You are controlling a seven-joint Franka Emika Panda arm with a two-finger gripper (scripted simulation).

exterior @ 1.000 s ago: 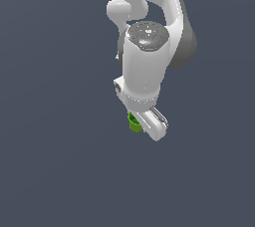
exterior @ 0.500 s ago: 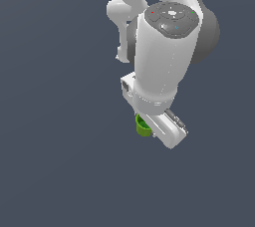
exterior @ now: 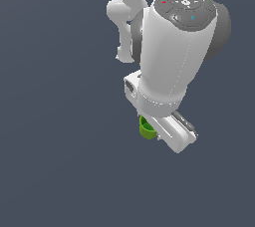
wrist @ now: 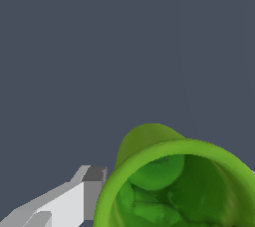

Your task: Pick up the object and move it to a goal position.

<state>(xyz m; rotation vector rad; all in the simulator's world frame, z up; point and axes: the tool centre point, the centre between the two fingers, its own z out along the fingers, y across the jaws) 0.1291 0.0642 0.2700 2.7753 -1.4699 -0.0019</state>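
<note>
Cup (exterior: 147, 129) held under gripper (exterior: 155, 134).
Green cup is seen pinched by the jaws; one finger (wrist: 74, 198) is pressed against its outer wall.

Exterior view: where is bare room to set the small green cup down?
The plain grey surface is bare all along the exterior view's left and below the white gripper. The only crowding is around the small bright green cup under the white arm.

You see a smooth, slightly glossy plastic-looking green cup (wrist: 179, 181), its inside lumpy; the pincer (exterior: 158, 132) is smooth matt white with grey fingers (wrist: 93, 181); the background is flat matt grey.
</note>
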